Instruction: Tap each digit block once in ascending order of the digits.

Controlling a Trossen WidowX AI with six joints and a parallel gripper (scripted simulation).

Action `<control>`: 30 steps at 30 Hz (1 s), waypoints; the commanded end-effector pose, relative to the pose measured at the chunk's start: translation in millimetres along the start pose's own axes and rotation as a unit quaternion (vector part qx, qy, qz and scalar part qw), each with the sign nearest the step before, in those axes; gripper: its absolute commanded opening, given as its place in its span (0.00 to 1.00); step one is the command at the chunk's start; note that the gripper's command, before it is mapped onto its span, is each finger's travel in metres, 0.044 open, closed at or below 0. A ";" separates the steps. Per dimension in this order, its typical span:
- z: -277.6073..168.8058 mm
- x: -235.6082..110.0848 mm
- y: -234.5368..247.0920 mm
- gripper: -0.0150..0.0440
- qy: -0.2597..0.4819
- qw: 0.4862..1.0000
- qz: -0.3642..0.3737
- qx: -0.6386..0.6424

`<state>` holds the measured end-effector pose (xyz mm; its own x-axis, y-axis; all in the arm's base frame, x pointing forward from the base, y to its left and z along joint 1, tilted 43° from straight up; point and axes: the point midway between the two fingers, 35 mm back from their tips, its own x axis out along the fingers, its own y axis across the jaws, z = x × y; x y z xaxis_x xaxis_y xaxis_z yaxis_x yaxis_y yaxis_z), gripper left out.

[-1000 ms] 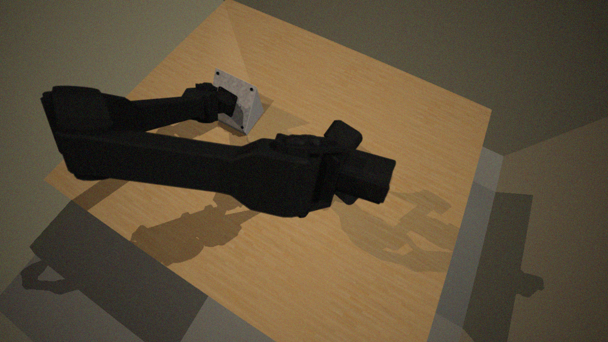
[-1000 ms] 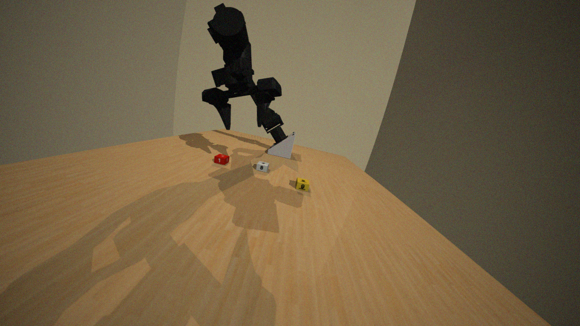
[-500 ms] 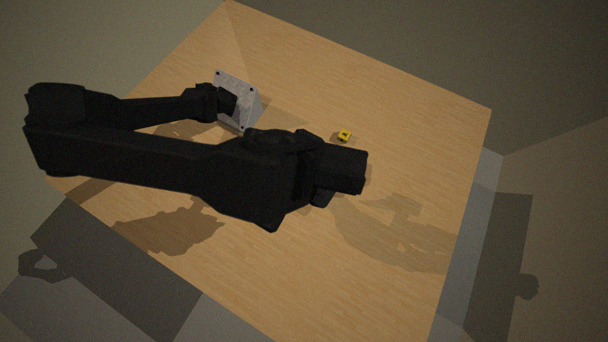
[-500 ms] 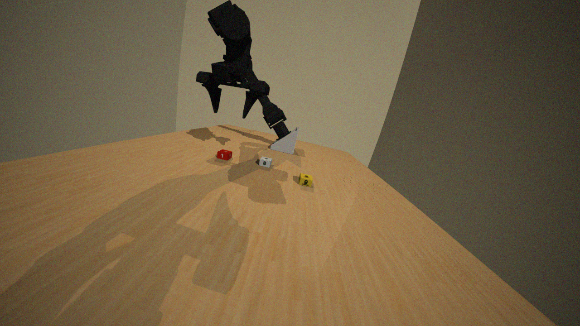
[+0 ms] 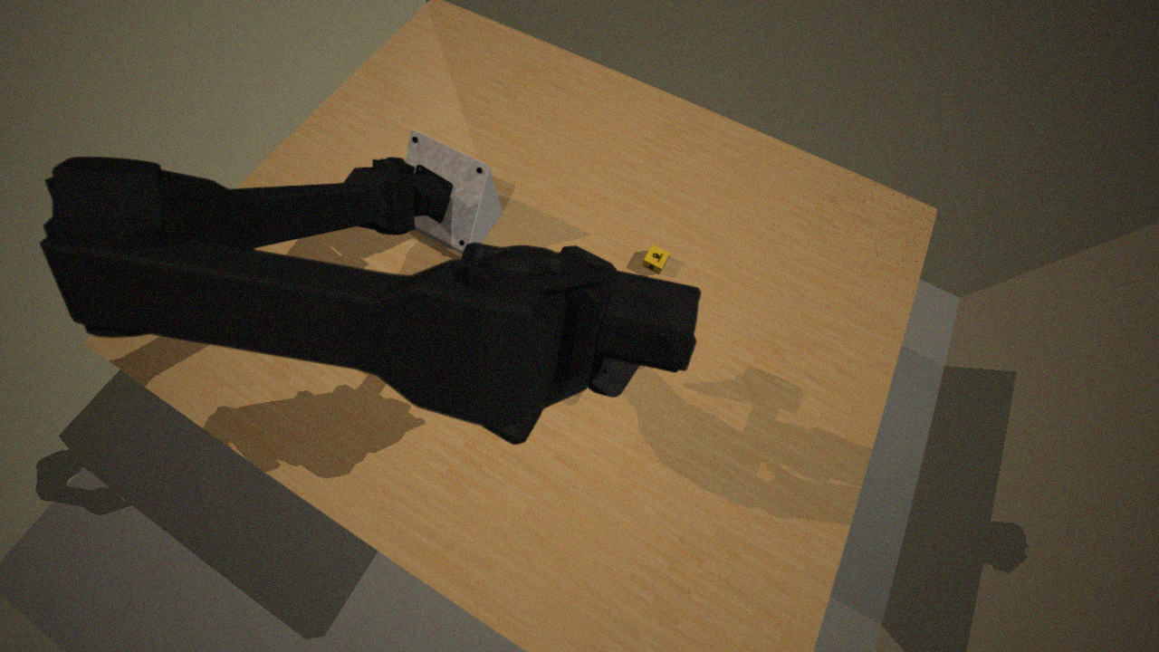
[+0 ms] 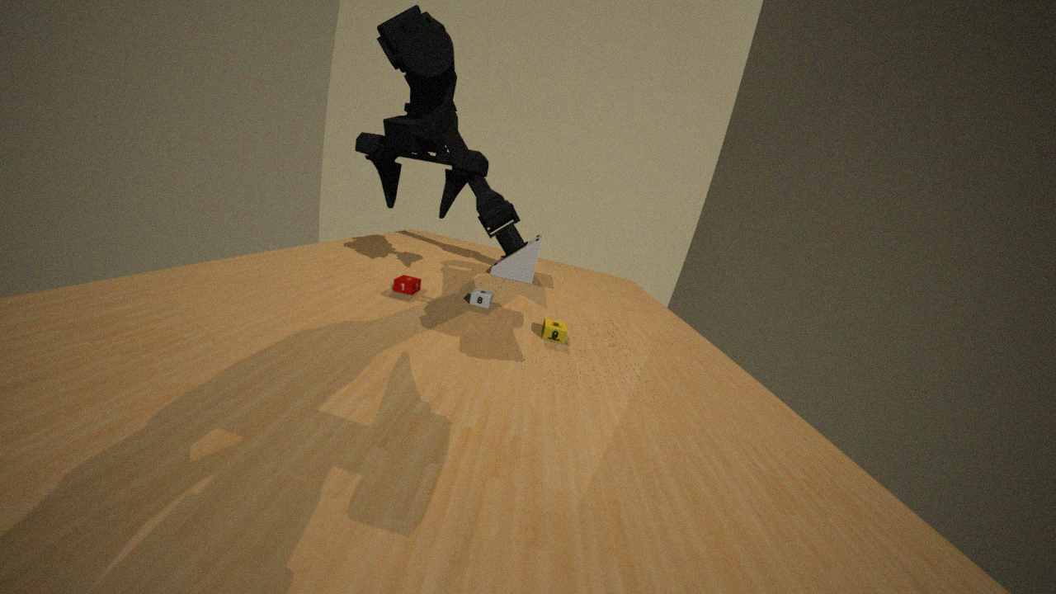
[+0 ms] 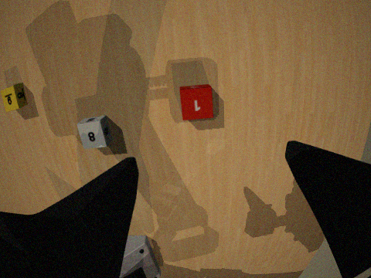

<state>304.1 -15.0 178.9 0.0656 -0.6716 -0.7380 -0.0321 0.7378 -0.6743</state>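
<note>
Legibly: red block (image 6: 407,284) "1", grey block (image 6: 480,297) "8", yellow block (image 6: 554,330) "9".

You have three blocks on the table (image 6: 664,473) — one red block (image 6: 407,284) marked 1, one white block (image 6: 480,297) marked 8, and one yellow block (image 6: 554,330) marked 9. You also have one arm (image 6: 424,110) with one gripper (image 6: 415,200) — two fingers (image 6: 388,183), and one grey mounting wedge (image 6: 516,261).
</note>
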 end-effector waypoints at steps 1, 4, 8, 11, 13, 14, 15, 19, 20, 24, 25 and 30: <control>0.9 -0.6 13.0 0.93 -0.001 1.000 0.000 -0.002; -3.4 -0.8 73.5 0.93 -0.001 1.000 0.004 -0.003; -16.2 0.0 121.6 0.93 0.000 1.000 0.001 -0.002; -16.7 0.1 123.0 0.93 0.000 1.000 0.001 -0.002; -16.7 0.1 123.0 0.93 0.000 1.000 0.001 -0.002; -16.7 0.1 123.0 0.93 0.000 1.000 0.001 -0.002; -16.7 0.1 123.0 0.93 0.000 1.000 0.001 -0.002; -16.7 0.1 123.0 0.93 0.000 1.000 0.001 -0.002; -16.7 0.1 123.0 0.93 0.000 1.000 0.001 -0.002; -16.7 0.1 123.0 0.93 0.000 1.000 0.001 -0.002; -16.7 0.1 123.0 0.93 0.000 1.000 0.001 -0.002; -16.7 0.1 123.0 0.93 0.000 1.000 0.001 -0.002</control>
<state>284.0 73.8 96.6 0.0691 -0.6730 -0.7364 -0.0392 0.7358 -0.6760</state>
